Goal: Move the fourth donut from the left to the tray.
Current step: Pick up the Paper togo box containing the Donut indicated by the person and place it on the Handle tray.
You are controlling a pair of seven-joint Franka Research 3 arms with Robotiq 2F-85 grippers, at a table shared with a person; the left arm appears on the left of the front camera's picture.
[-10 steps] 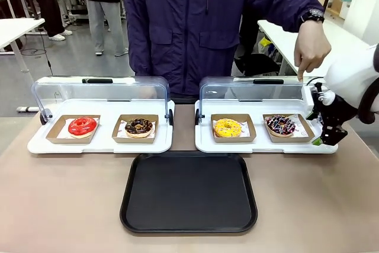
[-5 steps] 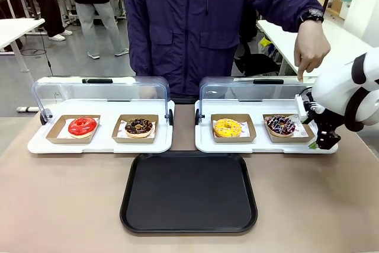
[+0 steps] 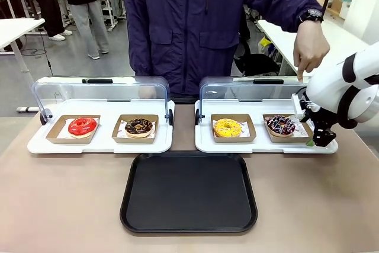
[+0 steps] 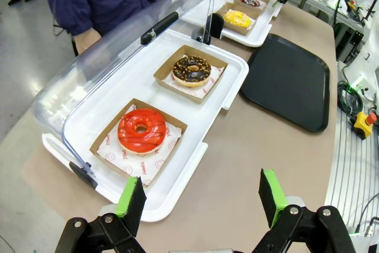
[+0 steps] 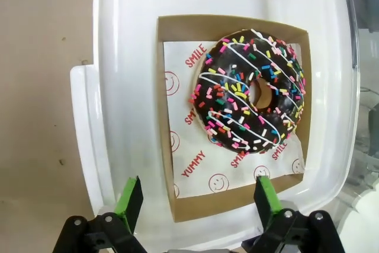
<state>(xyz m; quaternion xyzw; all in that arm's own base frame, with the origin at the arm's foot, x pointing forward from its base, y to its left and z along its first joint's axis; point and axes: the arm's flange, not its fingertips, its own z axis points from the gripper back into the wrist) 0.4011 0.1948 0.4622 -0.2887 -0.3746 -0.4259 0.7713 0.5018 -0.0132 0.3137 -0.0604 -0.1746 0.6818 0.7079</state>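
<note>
The fourth donut [image 3: 280,124], dark chocolate with coloured sprinkles [image 5: 251,90], lies on a brown cardboard holder [image 5: 169,117] in the right white tray [image 3: 266,143]. My right gripper [image 3: 317,136] hangs open just above the holder's right end; in the right wrist view its green pads [image 5: 131,197] straddle the holder's edge [image 5: 195,205], empty. The black tray [image 3: 189,192] lies at the front centre of the table. My left gripper [image 4: 200,197] is open and empty above the table near the red donut [image 4: 141,131].
A person stands across the table, one hand [image 3: 311,48] pointing down at the right dome lid [image 3: 251,92]. The left white tray [image 3: 100,140] holds the red donut [image 3: 82,126] and a crumb-topped chocolate donut [image 3: 138,126]. A yellow donut [image 3: 227,127] sits beside the fourth.
My right gripper has moved left and slightly down, from beyond the right tray's end to over the holder's right edge. The donuts have not moved.
</note>
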